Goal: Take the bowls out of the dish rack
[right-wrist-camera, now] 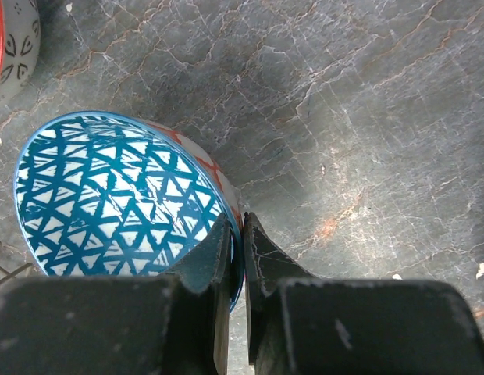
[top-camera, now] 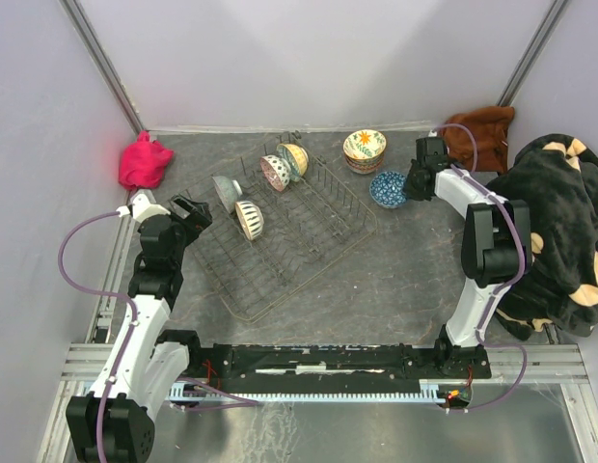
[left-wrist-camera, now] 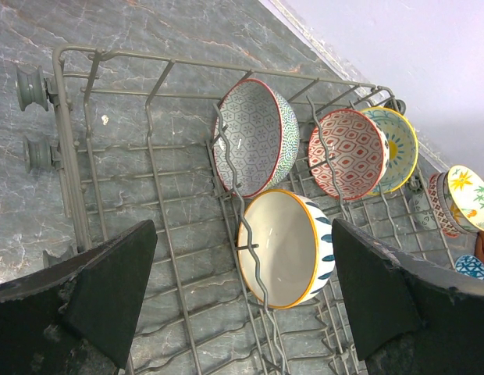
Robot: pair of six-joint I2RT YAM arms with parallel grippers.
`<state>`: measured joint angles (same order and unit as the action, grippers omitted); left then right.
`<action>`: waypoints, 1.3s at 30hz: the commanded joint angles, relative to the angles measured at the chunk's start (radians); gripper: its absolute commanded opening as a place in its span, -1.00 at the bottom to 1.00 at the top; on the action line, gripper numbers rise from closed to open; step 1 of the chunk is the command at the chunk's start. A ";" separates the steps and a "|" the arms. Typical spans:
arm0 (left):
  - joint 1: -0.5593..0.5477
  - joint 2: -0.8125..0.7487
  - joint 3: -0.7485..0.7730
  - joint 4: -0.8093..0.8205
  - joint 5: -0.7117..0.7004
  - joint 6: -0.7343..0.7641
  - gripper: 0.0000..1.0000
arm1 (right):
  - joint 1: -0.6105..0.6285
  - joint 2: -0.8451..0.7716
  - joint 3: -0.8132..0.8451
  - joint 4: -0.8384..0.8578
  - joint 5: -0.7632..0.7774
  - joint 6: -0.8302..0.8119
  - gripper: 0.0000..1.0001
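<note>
the right hand [right-wrist-camera: 236, 234] is almost closed, pinching the rim of a blue triangle-patterned round ceramic bowl [right-wrist-camera: 117, 195], with one finger inside the rim and one outside. the bowl sits upright over the grey marbled table [right-wrist-camera: 367, 117]; whether it rests there or hangs just above, i cannot tell. beyond this hand and to its left stands a stack of colourful round ceramic bowls [top-camera: 365, 149], the top one yellow with a floral inside, on the table just outside the rack.

the left hand [left-wrist-camera: 242, 305] is wide open and holds nothing, its dark fingers [left-wrist-camera: 109, 297] spread above one end of the large dark wire dish rack [left-wrist-camera: 70, 156]. just ahead of it, a white-inside bowl with an orange rim and blue leaf marks [left-wrist-camera: 285, 246] leans on edge among the tines. past that stands a grey-green geometric bowl with a red rim [left-wrist-camera: 254, 137]. farther out are a red diamond-patterned bowl [left-wrist-camera: 347, 152] and, close behind it, a yellow-rimmed bowl [left-wrist-camera: 398, 144], both on edge in the rack.
</note>
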<state>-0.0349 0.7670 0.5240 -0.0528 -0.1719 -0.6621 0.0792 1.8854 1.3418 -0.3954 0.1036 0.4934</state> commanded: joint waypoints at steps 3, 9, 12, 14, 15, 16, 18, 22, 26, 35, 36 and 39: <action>-0.002 -0.003 0.002 0.045 0.017 -0.034 0.99 | -0.003 0.009 0.030 0.072 -0.022 0.024 -0.98; -0.002 -0.004 0.001 0.047 0.016 -0.034 0.99 | -0.003 0.035 0.047 0.063 -0.026 0.025 -0.98; -0.002 -0.003 -0.001 0.048 0.018 -0.034 0.99 | -0.002 0.052 0.058 0.059 -0.034 0.028 -0.97; -0.002 -0.003 -0.001 0.048 0.018 -0.034 0.99 | -0.003 0.059 0.063 0.059 -0.041 0.031 -0.90; -0.002 -0.002 -0.001 0.048 0.017 -0.033 0.99 | -0.003 0.061 0.065 0.058 -0.044 0.031 -0.82; -0.003 -0.002 -0.001 0.049 0.016 -0.034 0.99 | -0.003 0.062 0.066 0.056 -0.045 0.031 -0.77; -0.002 -0.004 0.001 0.047 0.017 -0.034 0.99 | -0.003 0.060 0.066 0.055 -0.040 0.031 -0.64; -0.002 -0.003 -0.001 0.047 0.017 -0.034 0.99 | -0.003 0.057 0.063 0.055 -0.032 0.032 -0.45; -0.002 -0.003 0.001 0.045 0.017 -0.034 0.99 | -0.003 0.045 0.056 0.054 -0.022 0.032 -0.22; -0.002 -0.003 0.000 0.050 0.017 -0.037 0.99 | -0.002 -0.079 0.006 0.053 0.033 0.024 0.30; -0.002 -0.003 -0.002 0.051 0.018 -0.037 0.99 | 0.001 -0.100 0.000 0.053 0.036 0.022 0.32; -0.002 -0.001 -0.002 0.053 0.020 -0.039 0.99 | 0.026 -0.166 -0.012 0.046 0.068 0.003 0.40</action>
<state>-0.0349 0.7670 0.5220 -0.0498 -0.1715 -0.6621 0.0814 1.8435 1.3357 -0.3733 0.1165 0.5209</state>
